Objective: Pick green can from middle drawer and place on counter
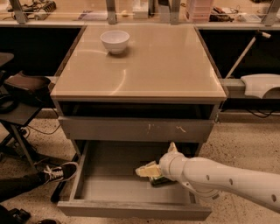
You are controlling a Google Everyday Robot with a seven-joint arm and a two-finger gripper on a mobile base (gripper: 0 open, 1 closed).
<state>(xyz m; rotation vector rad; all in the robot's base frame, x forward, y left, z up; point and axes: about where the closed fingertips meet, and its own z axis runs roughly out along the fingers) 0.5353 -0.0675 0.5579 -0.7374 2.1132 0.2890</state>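
The middle drawer (131, 209) is pulled out at the bottom of the grey cabinet. The green can (161, 180) lies on its side on the drawer floor, right of centre, mostly hidden by my gripper. My gripper (155, 159) reaches into the drawer from the right on a white arm. Its pale fingers (147, 169) stand apart, and the lower one lies right over the can. The gripper holds nothing. The counter (144, 65) is the glossy beige top above.
A white bowl (115, 40) stands on the counter's far left. A closed grey drawer front with pale scratches (135, 129) sits above the open drawer. A person's shoe (59, 172) and a black stand (17, 109) are at the left. A cluttered ledge (140, 11) runs behind.
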